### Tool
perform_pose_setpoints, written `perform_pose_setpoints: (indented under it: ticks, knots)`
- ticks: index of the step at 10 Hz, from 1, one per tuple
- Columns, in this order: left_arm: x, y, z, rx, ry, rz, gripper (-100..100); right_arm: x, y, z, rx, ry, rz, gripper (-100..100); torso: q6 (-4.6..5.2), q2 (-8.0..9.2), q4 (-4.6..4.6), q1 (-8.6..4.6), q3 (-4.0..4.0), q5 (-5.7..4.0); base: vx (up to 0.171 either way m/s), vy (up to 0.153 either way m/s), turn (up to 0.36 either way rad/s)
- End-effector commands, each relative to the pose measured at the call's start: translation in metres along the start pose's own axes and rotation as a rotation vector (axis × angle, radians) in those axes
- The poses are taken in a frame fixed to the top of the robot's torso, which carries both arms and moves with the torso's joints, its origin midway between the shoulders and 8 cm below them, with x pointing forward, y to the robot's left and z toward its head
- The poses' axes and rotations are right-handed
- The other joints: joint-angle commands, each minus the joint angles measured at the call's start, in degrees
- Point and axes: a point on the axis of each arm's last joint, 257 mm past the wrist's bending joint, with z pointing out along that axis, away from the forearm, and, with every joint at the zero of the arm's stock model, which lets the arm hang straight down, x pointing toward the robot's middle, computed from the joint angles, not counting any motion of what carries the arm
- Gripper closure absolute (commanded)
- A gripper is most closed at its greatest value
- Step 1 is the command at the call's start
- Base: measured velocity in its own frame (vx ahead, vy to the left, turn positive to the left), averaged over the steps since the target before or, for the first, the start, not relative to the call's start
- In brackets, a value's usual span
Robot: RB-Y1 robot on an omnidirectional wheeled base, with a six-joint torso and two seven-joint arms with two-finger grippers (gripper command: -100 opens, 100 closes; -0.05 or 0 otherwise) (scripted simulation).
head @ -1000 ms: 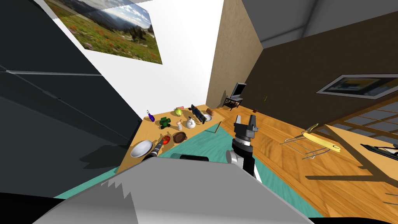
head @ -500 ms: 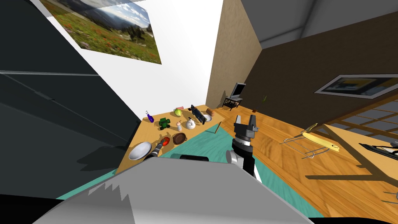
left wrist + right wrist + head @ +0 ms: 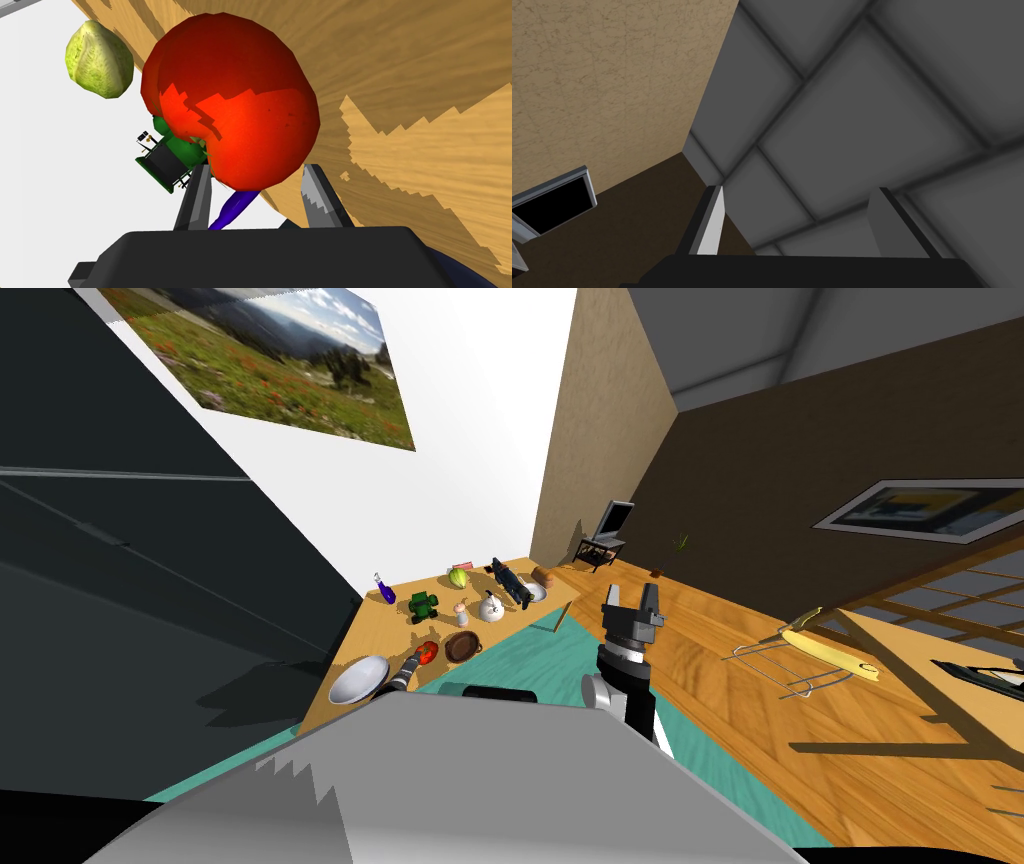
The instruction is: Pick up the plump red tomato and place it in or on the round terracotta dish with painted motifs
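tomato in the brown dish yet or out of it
Out. Head view shows the tomato beside the round brown dish on the wooden table, not in it; the left end effector has its fingers against the tomato's sides.

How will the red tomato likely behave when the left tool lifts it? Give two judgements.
The tomato looks round and glossy, so it may roll if nudged. The left tool pinches only its near end, so it could squirt free.
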Motion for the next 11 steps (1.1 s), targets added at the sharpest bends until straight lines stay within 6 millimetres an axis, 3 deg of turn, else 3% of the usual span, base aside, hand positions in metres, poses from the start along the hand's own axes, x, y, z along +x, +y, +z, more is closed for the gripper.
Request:
perform_pose_setpoints:
  ticks: [1, 2, 3, 4, 6, 7, 8, 11]
  knots:
    - [0.000, 0.000, 0.000, 0.000, 0.000, 0.000, 100, 0.000, 0.000, 0.000, 0.000, 0.000, 0.000, 0, 0.00, 0.00, 0.00, 0.00, 0.00, 0.00, 0.000, 0.000, 0.000]
    - [0.000, 0.000, 0.000, 0.000, 0.000, 0.000, 100, 0.000, 0.000, 0.000, 0.000, 0.000, 0.000, 0, 0.00, 0.01, 0.00, 0.00, 0.01, 0.00, 0.000, 0.000, 0.000]
    - [0.000, 0.000, 0.000, 0.000, 0.000, 0.000, 0, 0.000, 0.000, 0.000, 0.000, 0.000, 0.000, 0, -0.01, 0.02, 0.00, 0.00, 0.01, 0.00, 0.000, 0.000, 0.000]
    - [-0.005, -0.001, -0.003, -0.001, -0.003, -0.001, 100, 0.000, 0.000, 0.000, 0.000, 0.000, 0.000, 0, -0.01, 0.02, 0.00, 0.00, 0.01, 0.00, -0.036, -0.028, -0.029]
    - [-0.006, -0.002, -0.003, 0.001, -0.003, 0.000, 100, 0.000, 0.000, 0.000, 0.000, 0.000, 0.000, 0, -0.02, 0.24, 0.04, -0.16, 0.13, -0.04, -0.042, -0.028, -0.011]
    - [-0.007, -0.001, -0.004, -0.001, -0.003, -0.001, 0, 0.000, 0.000, 0.000, 0.000, 0.000, 0.000, 0, -0.02, 0.17, 0.04, -0.10, 0.10, -0.03, 0.000, 0.000, 0.000]
    - [-0.004, -0.011, -0.004, 0.017, -0.001, -0.007, 100, 0.000, 0.000, 0.000, 0.000, 0.000, 0.000, 0, -0.01, 0.09, 0.02, -0.05, 0.06, -0.02, -0.096, -0.044, 0.039]
    - [0.007, -0.023, -0.008, 0.037, 0.010, -0.022, 100, 0.000, 0.000, 0.000, 0.000, 0.000, 0.000, 0, -0.06, 0.61, 0.12, -0.18, 0.35, -0.03, -0.129, -0.027, 0.052]
